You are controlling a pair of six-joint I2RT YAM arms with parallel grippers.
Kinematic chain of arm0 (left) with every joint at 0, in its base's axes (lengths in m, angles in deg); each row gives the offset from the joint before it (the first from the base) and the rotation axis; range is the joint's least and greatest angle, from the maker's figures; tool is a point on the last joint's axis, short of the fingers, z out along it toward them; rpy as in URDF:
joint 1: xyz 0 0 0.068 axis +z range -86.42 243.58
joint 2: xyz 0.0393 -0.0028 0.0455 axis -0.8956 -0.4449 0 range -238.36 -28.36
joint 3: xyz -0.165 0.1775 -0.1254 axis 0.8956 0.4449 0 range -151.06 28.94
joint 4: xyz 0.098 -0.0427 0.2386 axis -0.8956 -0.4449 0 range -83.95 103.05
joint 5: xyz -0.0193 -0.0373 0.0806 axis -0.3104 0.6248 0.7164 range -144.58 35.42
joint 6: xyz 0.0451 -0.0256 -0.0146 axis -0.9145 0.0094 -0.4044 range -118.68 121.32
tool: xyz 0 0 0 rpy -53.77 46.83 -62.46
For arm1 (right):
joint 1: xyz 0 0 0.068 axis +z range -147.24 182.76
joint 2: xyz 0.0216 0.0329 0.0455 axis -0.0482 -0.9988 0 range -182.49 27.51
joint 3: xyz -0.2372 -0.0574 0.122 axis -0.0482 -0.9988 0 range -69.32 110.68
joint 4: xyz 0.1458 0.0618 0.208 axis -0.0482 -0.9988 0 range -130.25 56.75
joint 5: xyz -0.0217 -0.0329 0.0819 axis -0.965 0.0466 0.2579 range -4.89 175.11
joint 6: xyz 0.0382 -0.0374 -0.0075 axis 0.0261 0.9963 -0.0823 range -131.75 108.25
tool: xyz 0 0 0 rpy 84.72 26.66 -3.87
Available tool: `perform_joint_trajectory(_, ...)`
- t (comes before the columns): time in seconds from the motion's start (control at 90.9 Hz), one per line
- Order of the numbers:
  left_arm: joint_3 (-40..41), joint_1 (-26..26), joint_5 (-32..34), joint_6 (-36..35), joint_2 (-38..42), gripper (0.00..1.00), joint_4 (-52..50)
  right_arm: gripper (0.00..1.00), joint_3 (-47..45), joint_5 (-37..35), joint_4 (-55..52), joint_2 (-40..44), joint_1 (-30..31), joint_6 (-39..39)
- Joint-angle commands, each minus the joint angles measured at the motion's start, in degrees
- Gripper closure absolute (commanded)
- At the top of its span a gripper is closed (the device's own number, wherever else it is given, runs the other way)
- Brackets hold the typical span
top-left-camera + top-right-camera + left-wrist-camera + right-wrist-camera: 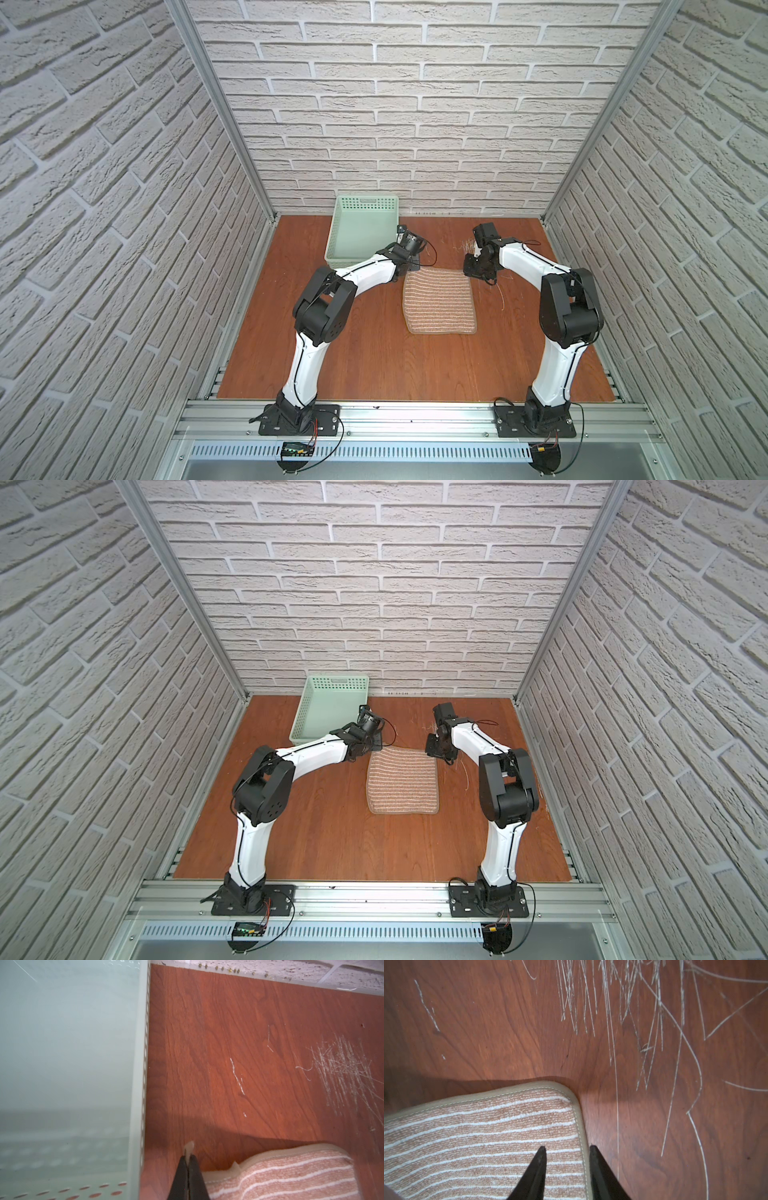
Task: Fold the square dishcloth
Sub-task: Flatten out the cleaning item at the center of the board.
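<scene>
My left gripper is pinched tight on the tan edge binding at the far left corner of the square dishcloth; a tab of binding pokes out past the tips and the cloth humps up beside it. My right gripper stands with its fingers apart over the far right corner. One finger is above the striped face and the other is above bare wood, so they straddle the stitched edge with nothing clamped. In both top views the dishcloth lies spread in what looks like a single layer between my two arms, roughly square, with its near edge flat on the table. No crease or doubled layer shows. My reading: the fold itself has not begun, and only the grasp is half made, with one far corner held and the other merely bracketed. Left to do, as I judge it: close the right fingers on that corner, raise both corners together, carry them over to the near edge, lay them down matched, and let go. The mint-green basket sits just beyond my left wrist, its wall near the held corner but apart from it. Pale scratches mark the wood beyond the right corner.
</scene>
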Motion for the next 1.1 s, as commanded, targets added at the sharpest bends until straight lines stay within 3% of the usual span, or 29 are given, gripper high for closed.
perform_joint_trajectory(0.0, -2.0, -0.2, 2.1, -1.1, -2.3, 1.00, -3.3, 0.61, 2.4, 1.7, -1.1, -0.8, -1.0, 2.9)
perform_joint_trajectory(0.363, -4.0, -0.4, 1.2, -1.3, -4.3, 1.00, -5.3, 0.60, 11.0, 4.5, -4.0, -11.1, -1.9, 6.6)
perform_joint_trajectory(0.616, -4.7, -0.4, 0.7, -1.7, -5.1, 1.00, -6.2, 0.64, 12.8, 5.3, -4.8, -13.3, -1.9, 7.4)
perform_joint_trajectory(0.913, -5.1, -0.4, 0.6, -1.8, -5.2, 1.00, -7.0, 0.78, 13.1, 6.3, -5.2, -13.6, -1.9, 7.7)
perform_joint_trajectory(1.034, -5.2, -0.4, 0.3, -1.8, -5.1, 1.00, -7.1, 0.95, 13.5, 5.1, -5.6, -13.8, -2.0, 8.2)
perform_joint_trajectory(1.089, -5.3, -0.4, 0.2, -2.0, -5.0, 1.00, -7.1, 0.97, 13.7, 4.7, -5.5, -13.6, -1.9, 8.6)
